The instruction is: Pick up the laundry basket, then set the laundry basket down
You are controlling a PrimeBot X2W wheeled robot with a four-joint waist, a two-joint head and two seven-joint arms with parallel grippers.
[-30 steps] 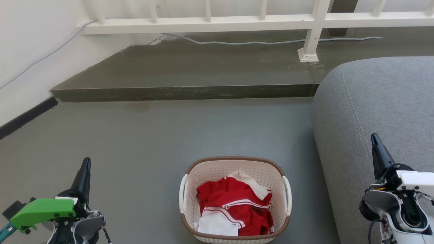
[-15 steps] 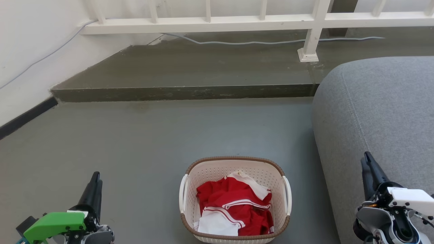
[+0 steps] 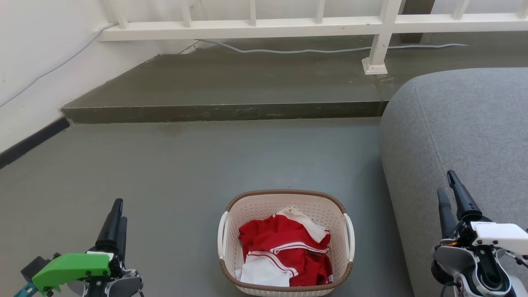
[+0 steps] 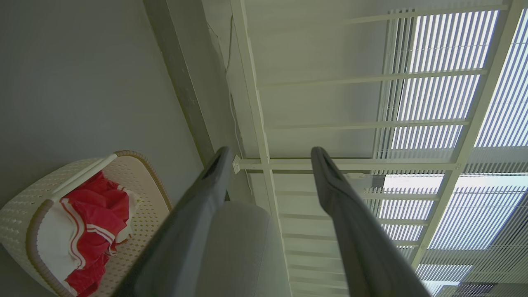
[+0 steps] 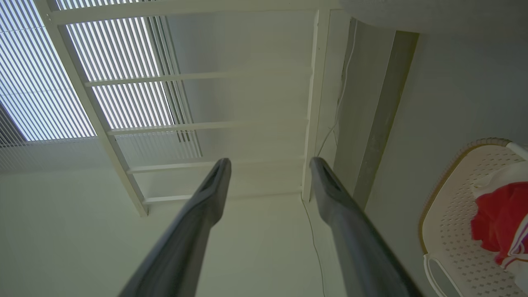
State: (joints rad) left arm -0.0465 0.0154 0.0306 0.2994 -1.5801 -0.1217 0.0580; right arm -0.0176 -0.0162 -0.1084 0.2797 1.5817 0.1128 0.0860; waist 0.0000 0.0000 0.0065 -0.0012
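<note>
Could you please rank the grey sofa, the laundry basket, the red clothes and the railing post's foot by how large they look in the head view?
Largest to smallest:
1. grey sofa
2. laundry basket
3. red clothes inside it
4. railing post's foot
The foot stands farthest from the camera, so its true size is unsure.

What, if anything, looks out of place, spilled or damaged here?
Nothing serious. The laundry basket stands upright on the floor, the red and white clothes bunched inside, none over the rim. A loose cable trails along the raised step. The left pincer and right pincer are open, clear of it.
</note>
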